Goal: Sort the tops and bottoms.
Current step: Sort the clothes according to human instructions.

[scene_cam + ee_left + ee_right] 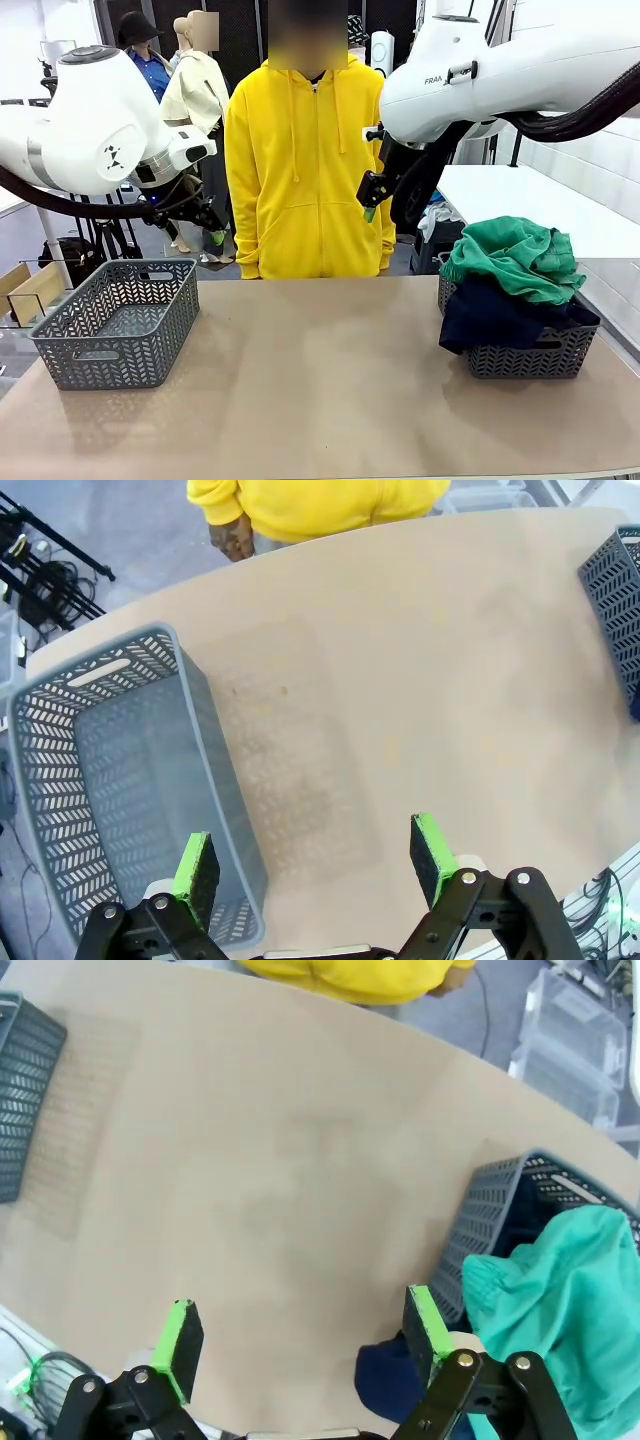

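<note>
1. Bright green soft cloth garment [515,257] lies crumpled on top of a dark navy blue cloth garment [490,315]; both are heaped in the grey perforated plastic basket on the right [545,355], the navy one spilling over its near-left rim.
2. The bundles are rumpled heaps, so I cannot tell a long axis or which way they point.
3. Two garments counted, and two baskets; the second grey perforated basket [120,325] sits at the left of the tan desk [320,380].
4. The left end effector [312,865] hangs above the desk, jaws wide, holding nothing.
5. The right end effector [300,1345] likewise, spread wide and empty.
6. A person in a yellow zip hoodie [305,165] stands behind the desk.
</note>
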Controlling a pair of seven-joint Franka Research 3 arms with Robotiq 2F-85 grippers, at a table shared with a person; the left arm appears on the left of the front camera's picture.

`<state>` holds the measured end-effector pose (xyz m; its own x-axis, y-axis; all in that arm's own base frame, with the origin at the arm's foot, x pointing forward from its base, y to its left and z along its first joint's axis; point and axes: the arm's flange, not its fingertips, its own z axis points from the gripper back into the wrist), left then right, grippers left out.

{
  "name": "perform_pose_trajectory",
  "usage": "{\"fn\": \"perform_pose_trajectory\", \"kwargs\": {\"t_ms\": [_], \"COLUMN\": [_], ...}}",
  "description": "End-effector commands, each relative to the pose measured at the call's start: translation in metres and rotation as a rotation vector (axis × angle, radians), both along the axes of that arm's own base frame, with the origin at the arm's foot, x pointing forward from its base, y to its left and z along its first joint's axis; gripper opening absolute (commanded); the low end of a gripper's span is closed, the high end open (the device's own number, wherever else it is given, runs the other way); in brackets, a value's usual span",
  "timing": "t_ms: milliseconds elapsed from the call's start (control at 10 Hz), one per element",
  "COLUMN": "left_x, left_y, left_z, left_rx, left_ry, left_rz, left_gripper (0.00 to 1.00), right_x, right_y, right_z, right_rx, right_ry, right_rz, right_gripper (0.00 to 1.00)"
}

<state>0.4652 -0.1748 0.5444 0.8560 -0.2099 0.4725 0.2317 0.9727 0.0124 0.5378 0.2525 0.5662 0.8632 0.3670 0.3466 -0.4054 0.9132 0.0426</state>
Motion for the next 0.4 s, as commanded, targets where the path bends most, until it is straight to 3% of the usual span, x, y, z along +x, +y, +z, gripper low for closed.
{"fn": "perform_pose_trajectory", "kwargs": {"t_ms": [0,300], "left_x": [0.0026,0.0026], "left_y": [-0.0008,-0.0008], "left_z": [0.0045,0.0045], "left_rx": [0.007,0.007], "left_ry": [-0.006,-0.006], "left_rz": [-0.019,-0.019], "left_gripper": [1.0,1.0], "right_x": [0.004,0.004], "right_y": [-0.0027,-0.0027], "right_z": [0.0056,0.0056], "right_rx": [0.008,0.008], "right_ry": [-0.014,-0.014], "right_rz": [-0.008,-0.008], "right_gripper": [1.0,1.0]}}
